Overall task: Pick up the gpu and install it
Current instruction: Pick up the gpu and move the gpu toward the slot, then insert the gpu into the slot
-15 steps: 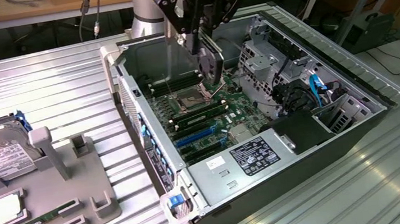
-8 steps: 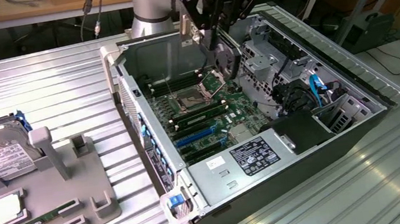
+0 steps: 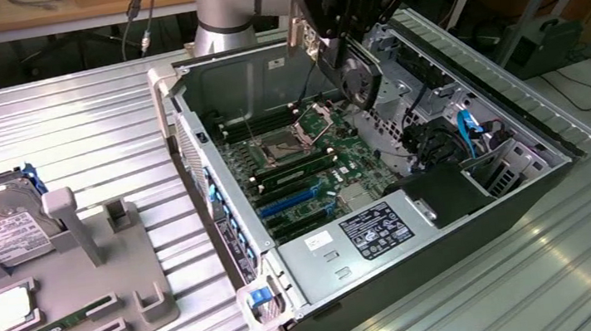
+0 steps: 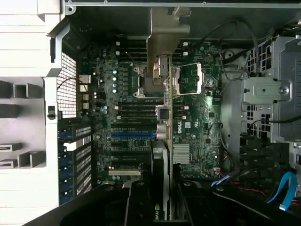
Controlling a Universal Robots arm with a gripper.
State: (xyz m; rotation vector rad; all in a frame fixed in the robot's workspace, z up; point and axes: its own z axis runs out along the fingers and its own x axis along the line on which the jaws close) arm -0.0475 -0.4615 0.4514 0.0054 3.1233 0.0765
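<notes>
The gripper (image 3: 354, 10) is clamped on the gpu (image 3: 358, 80), which hangs on edge over the open computer case (image 3: 184, 103), above the CPU socket (image 3: 314, 120) at the far end of the motherboard (image 3: 343, 170). The blue expansion slots (image 3: 281, 207) lie nearer and toward the exterior view's left of the card. In the wrist view the gpu (image 4: 160, 165) shows edge-on between the gripper (image 4: 161, 207) fingers, its long line seemingly crossing the slots (image 4: 133, 134) rather than following them. Room looks tight: the drive cage (image 3: 399, 113) and blue cables (image 3: 465, 131) crowd the right side
</notes>
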